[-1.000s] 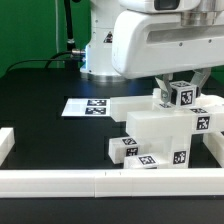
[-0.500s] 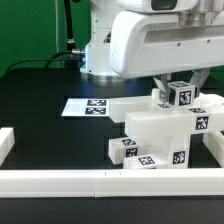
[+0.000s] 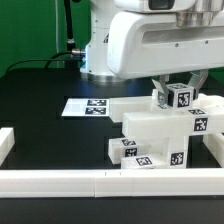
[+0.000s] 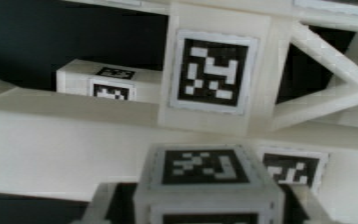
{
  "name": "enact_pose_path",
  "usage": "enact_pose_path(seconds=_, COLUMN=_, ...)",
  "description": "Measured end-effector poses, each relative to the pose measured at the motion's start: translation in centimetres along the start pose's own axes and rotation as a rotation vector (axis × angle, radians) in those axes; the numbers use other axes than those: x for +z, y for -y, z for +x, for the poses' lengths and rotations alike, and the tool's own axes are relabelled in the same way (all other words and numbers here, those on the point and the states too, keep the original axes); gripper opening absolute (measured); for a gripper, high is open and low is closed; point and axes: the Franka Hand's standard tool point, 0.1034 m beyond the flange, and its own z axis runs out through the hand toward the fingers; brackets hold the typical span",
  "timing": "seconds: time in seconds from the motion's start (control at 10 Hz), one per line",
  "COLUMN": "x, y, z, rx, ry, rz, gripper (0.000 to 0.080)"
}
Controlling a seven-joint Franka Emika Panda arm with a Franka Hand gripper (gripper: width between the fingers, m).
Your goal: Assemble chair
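Note:
The partly joined chair (image 3: 150, 128) stands at the exterior view's right: white blocky parts with black-and-white tags, stacked in steps. My gripper (image 3: 177, 93) hangs over its top right and is shut on a short square white leg (image 3: 181, 99) with a tag on its face. The leg sits on or just above the chair's top block; I cannot tell whether they touch. In the wrist view the leg (image 4: 202, 170) fills the space between my dark fingers (image 4: 115, 203). Beyond it lie an X-braced frame (image 4: 322, 62) with a tagged post (image 4: 215, 68) and another tagged part (image 4: 101, 80).
The marker board (image 3: 88, 106) lies flat on the black table, left of the chair in the exterior view. A long low white border rail (image 3: 90, 181) runs along the front, with a side rail running back at the left. The robot's base (image 3: 100, 50) stands behind.

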Motion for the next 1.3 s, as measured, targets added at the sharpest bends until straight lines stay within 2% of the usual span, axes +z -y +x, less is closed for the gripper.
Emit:
enact_pose_path(seconds=0.7, x=0.00, y=-0.01, z=0.01, rx=0.046, ry=-0.001, rz=0.001, gripper=0.0268)
enact_pose_path(seconds=1.1, x=0.04, y=-0.12, z=0.12, rx=0.477, ry=-0.026, rz=0.011, gripper=0.0268)
enact_pose_path(seconds=1.3, x=0.05, y=-0.12, z=0.16, rx=0.679, ry=-0.029, rz=0.033, gripper=0.0268)
